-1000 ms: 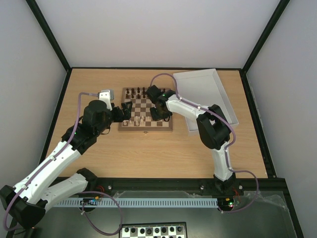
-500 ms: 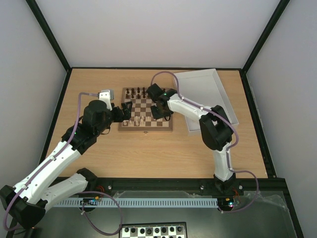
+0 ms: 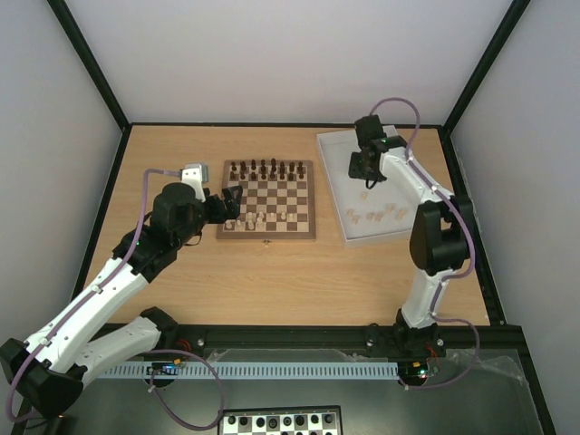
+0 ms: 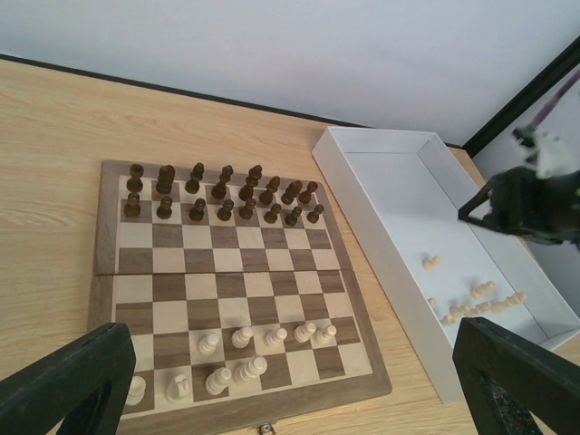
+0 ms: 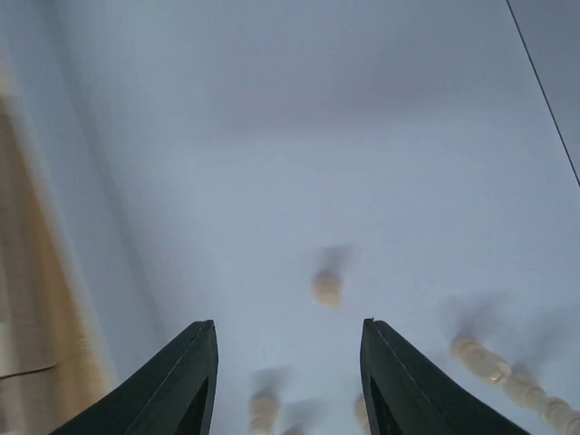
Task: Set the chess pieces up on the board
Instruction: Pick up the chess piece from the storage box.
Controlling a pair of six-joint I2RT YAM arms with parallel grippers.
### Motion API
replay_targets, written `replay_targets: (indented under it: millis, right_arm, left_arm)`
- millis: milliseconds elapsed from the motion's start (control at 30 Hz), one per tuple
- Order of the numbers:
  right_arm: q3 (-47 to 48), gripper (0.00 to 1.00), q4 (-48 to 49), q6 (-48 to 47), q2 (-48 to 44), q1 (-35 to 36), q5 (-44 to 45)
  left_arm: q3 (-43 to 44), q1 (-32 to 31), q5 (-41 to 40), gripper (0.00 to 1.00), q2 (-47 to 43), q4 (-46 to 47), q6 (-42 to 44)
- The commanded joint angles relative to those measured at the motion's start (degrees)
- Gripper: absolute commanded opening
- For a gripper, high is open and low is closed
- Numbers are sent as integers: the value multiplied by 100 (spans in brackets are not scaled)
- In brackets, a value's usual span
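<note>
**A:** What are the jaws of the right gripper [image 5: 285, 323] doing?

**B:** They stand partly apart with nothing between them. 1 of the cream chess pieces [image 5: 326, 288] lies just ahead of the tips. More lie ahead and to the right, all on the floor of the white tray [image 3: 335, 154].

**A:** And 1 second ago?

**B:** It was pinched shut over the right side of the board [image 4: 104, 272]. It has since swung across to the tray and opened. I'd judge a piece was just delivered and the next pick is starting.

**A:** And the left gripper [image 4: 292, 328]?

**B:** Spread wide and empty at the board's left edge. The cream men only partly fill the 2 rows under it, and dark pieces [image 4: 222, 192] fill the 2 beyond.
</note>
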Motion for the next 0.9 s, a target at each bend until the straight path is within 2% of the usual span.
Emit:
replay_targets:
  millis: [0,200,500,700,867]
  right_arm:
    - [-260,44,-195,83,556,-198,139]
    - [-218,42,-135,76,966,-364,56]
    - [-230,33,-96,67,1205,-445,-32]
    - [-125,33,-115,75,1371,-512,-100]
    - [-124,25,-108,67,1454,-524,-158]
  left_arm:
    - [102,28,123,100,28,-41,15]
    - [69,28,253,99,90,1,23]
    - [47,25,274,100,89,41,40]
    - [32,39,313,100,96,62,49]
    - [28,70,350,99,97,76,49]
